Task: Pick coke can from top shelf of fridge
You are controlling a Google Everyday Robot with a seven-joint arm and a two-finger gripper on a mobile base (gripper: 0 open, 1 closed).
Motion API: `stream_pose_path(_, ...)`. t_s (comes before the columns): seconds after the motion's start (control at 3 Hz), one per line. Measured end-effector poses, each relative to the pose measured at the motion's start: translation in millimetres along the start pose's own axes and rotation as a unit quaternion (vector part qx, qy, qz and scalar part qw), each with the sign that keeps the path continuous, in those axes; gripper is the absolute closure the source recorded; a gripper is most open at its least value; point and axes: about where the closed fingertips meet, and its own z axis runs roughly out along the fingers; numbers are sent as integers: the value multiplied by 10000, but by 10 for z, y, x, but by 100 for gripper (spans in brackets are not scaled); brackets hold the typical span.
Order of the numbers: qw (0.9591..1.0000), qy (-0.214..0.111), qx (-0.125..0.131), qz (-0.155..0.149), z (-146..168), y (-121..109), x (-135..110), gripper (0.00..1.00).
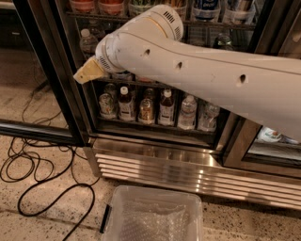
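The fridge fills the view, with a black door frame and a ribbed steel base grille. The top shelf is the wire rack at the upper edge. The bottoms of red-orange cans stand on it at the top left; one may be the coke can, but the lettering is cut off. My gripper shows as a tan tip at the end of the big white arm. It hangs in front of the left side of the fridge, well below the top shelf. The arm hides the middle racks.
The lowest rack holds a row of bottles. A water bottle stands on the left of a middle rack. The open black door frame is at the left. Black cables lie on the speckled floor. A clear plastic bin sits in front of the grille.
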Motion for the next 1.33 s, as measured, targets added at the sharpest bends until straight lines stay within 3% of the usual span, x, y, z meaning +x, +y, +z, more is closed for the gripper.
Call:
stream_pose_path(0.67,9999,-102,22,8,32,10,-40,0)
stream_pose_path(1.0,9976,-677,125,114,395,-104,-401,0)
stream_pose_path(1.33,9915,-1272,263,71,695,-232,-850,0)
